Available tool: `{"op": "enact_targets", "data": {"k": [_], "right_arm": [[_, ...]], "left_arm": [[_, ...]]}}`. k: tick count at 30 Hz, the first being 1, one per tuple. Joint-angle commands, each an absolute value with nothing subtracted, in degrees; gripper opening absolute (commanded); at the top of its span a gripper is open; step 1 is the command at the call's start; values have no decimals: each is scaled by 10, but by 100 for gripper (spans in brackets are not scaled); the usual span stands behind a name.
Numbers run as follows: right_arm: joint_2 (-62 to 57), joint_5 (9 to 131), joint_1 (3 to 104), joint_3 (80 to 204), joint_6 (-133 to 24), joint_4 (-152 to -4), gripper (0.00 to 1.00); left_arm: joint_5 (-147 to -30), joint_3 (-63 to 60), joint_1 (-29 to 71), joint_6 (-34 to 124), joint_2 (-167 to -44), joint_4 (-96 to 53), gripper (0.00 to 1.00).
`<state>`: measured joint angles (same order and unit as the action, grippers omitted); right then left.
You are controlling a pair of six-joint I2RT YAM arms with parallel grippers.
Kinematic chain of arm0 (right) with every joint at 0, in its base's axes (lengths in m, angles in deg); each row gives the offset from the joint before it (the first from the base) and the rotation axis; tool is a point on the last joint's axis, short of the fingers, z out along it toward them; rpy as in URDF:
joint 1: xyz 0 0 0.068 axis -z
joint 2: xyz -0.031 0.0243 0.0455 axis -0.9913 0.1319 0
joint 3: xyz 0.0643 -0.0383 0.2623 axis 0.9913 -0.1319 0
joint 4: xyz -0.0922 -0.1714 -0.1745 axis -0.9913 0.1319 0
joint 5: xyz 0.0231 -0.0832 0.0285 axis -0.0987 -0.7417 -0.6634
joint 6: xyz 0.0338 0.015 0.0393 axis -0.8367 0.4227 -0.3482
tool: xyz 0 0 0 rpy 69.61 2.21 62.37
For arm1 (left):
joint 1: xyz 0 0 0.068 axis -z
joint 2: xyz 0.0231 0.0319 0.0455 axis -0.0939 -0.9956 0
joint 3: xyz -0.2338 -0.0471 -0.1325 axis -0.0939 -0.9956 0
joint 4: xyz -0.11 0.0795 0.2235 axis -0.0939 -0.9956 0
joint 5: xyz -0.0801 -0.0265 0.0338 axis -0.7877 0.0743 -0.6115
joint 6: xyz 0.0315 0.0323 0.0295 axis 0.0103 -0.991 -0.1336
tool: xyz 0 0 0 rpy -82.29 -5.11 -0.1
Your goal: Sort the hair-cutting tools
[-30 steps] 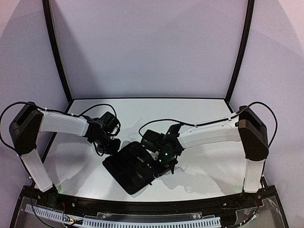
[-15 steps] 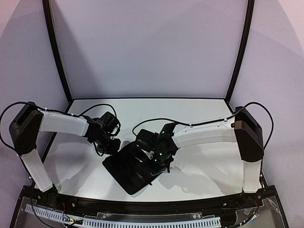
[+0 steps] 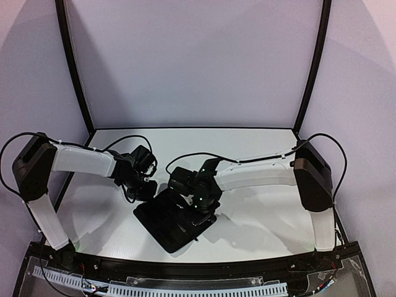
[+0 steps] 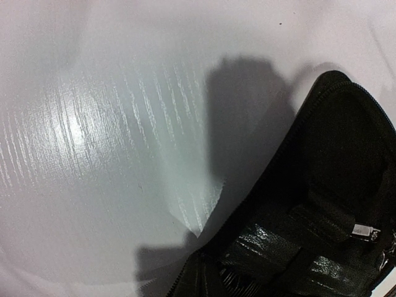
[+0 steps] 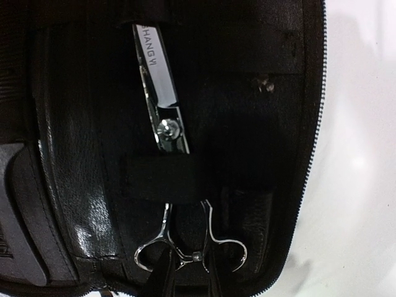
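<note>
At the right gripper (image 3: 203,213), low over the open case (image 3: 162,226), the jaws are lost against the black lining, so whether they are wide, narrow or holding anything cannot be told. Its wrist view looks straight down on one pair of scissors (image 5: 162,127). The blades are tucked up into a pocket (image 5: 204,46), an elastic strap (image 5: 162,179) crosses just below the pivot, and the ring handles lie near the zip edge.

That pair looks properly stowed. The left gripper (image 3: 141,185) sits at the case's far left corner, and its jaws do not show in its own view either. That view holds only bare table (image 4: 93,154) and part of the case's inside, with pockets, a zip pull (image 4: 365,231) and a comb's teeth at the bottom edge.

The second pair and the two combs are not fully visible anywhere, so at least one tool of four seems placed and the rest cannot be judged.
</note>
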<state>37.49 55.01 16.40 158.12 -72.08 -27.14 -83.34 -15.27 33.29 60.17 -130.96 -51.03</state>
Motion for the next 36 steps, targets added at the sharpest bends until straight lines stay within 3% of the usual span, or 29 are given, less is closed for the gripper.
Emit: {"op": "enact_targets", "data": {"k": [1,12,21,25,29,32,34,36], "right_arm": [[403,570,159,1609,-737,-300,17],[437,599,159,1645,-780,-328,18],[384,576,159,1618,-778,-317,43],[331,572,159,1605,-755,-313,46],[254,566,158,1580,-736,-321,55],[194,558,158,1552,-730,-339,70],[156,539,159,1533,-729,-344,82],[126,509,162,1514,-730,-348,97]], "left_arm": [[-848,-168,335,610,-1358,-501,1],[-864,-170,335,623,-1356,-496,1],[-845,-161,335,627,-1346,-511,1],[-834,-149,335,630,-1333,-522,4],[-813,-135,335,631,-1305,-535,14],[-793,-117,335,632,-1275,-547,25],[-783,-100,335,631,-1262,-559,38],[-774,-87,335,631,-1242,-570,58]]}}
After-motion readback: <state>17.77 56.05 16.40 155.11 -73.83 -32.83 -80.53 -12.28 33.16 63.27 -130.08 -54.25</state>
